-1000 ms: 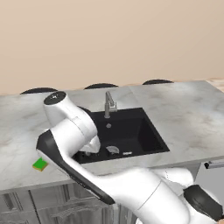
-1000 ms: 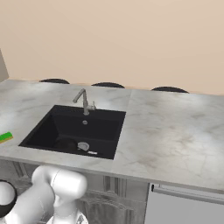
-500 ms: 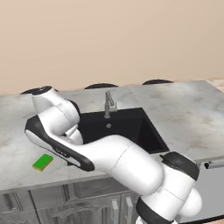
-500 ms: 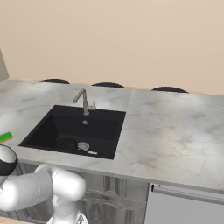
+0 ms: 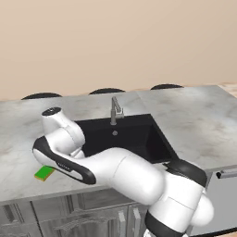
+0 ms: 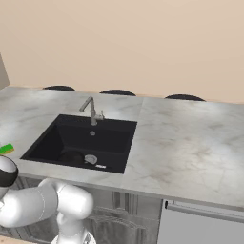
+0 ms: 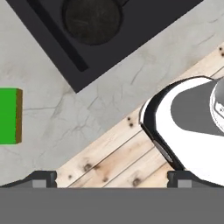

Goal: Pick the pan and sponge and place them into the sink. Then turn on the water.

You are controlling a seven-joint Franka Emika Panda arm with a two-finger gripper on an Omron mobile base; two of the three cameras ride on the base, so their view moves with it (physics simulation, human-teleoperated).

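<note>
In the hand view my gripper point(image 7: 111, 178) is open, its two dark fingertips point(image 7: 41, 178) wide apart with nothing between them. It looks down past the counter's front edge. The green sponge point(image 7: 8, 116) lies on the marble at the left edge of that view, well clear of the fingers. It also shows on the counter's front left corner point(image 5: 45, 173) and beside the arm point(image 6: 5, 149). The round black pan point(image 7: 92, 17) lies inside the black sink point(image 7: 144, 17). The sink point(image 6: 114, 136) has its grey faucet point(image 6: 90, 110) at the back; no water runs.
The marble counter point(image 6: 190, 143) stretches wide to the right of the sink. Wooden floor point(image 7: 118, 162) and cabinet fronts point(image 6: 119, 205) lie below the counter's edge. My arm point(image 5: 92, 162) bends over the sink's left half.
The arm has swung left and down across the sink's front, toward the counter's left corner. The sponge and the sink have stayed put, and the jaws have stayed open.
</note>
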